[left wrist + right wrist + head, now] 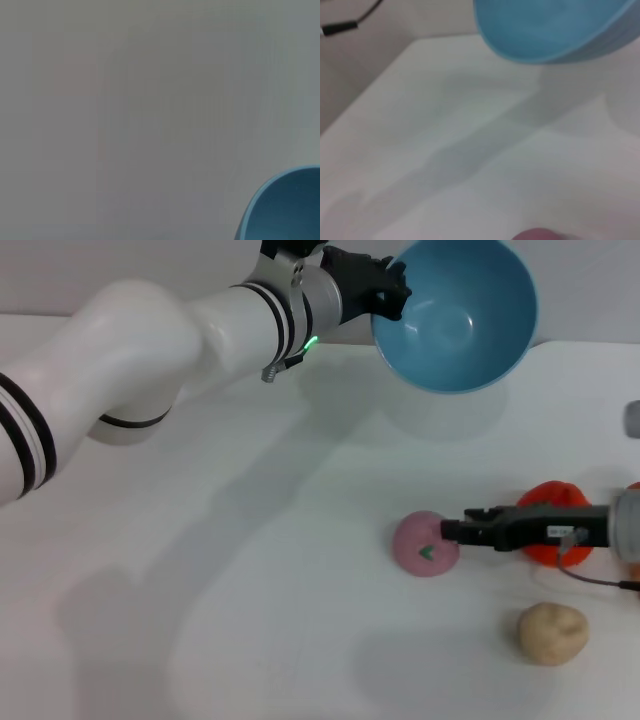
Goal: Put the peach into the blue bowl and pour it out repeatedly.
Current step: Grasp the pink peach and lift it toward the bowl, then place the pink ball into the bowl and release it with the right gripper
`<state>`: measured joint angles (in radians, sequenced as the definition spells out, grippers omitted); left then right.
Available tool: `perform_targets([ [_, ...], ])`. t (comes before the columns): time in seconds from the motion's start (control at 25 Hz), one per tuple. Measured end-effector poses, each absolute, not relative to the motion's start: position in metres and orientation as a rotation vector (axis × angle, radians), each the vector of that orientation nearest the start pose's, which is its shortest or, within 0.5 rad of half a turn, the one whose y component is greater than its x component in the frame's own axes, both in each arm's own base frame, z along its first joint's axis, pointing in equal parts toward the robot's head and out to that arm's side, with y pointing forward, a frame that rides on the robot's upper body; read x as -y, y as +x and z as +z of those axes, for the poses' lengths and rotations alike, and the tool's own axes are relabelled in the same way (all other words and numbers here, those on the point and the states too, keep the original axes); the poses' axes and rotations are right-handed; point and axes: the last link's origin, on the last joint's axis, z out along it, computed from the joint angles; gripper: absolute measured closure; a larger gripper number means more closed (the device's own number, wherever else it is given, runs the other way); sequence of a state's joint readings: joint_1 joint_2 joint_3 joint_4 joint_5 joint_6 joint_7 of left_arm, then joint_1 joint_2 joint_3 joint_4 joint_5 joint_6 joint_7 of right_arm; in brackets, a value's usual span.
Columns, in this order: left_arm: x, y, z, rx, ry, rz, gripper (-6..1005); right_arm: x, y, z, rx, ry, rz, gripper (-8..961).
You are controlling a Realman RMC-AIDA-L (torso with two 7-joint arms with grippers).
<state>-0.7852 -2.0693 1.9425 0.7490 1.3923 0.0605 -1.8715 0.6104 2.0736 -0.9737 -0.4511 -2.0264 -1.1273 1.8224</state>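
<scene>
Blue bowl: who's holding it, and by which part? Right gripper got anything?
Left gripper holds the blue bowl by its rim, tilted, off the table. Right gripper touches the peach; hold cannot be told.

Wide bare surface (pixel 250 570) left of peach (pixel 424 543), open approach there. Right side crowded: right hand (pixel 452 531) at peach, orange fruit (pixel 553 523) behind, potato (pixel 551 632) near. Bowl (pixel 455 310) held above the far part of the table.

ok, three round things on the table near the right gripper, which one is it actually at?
The peach, the pink one: the right gripper has its tip at its side. The red-orange fruit sits behind the gripper body, and the beige lumpy one lies apart, nearer the robot.
</scene>
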Motion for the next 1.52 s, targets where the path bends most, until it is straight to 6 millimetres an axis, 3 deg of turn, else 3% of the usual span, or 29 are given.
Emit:
perform_targets([
  [0.36,-0.444,-0.137,-0.09,0.555,-2.179,-0.366,1000,-0.35,0.28,-0.087,-1.206,-2.574,0.29,432],
  [0.76,-0.444,-0.138,-0.09,0.557,-2.17,-0.362,1000,-0.345,0.283,-0.09,-1.142,-2.603,0.272,436],
  [1.0,-0.443,-0.139,-0.092,0.548,-2.162,-0.354,1000,-0.347,0.274,-0.088,-1.019,-2.612,0.412,649],
  [1.2,-0.44,-0.149,-0.094,0.534,-2.174,-0.311,1000,-0.345,0.265,-0.065,-0.881,-2.645,0.58,841],
  [1.32,-0.44,-0.163,-0.096,0.568,-2.193,-0.264,1001,-0.345,0.258,-0.038,-0.806,-2.64,0.668,878],
  [1.36,-0.441,-0.171,-0.097,0.596,-2.211,-0.241,1001,-0.345,0.252,-0.017,-0.75,-2.625,0.733,891],
  [1.52,-0.438,-0.175,-0.101,0.611,-2.242,-0.22,1001,-0.343,0.242,0.01,-0.67,-2.616,0.83,905],
])
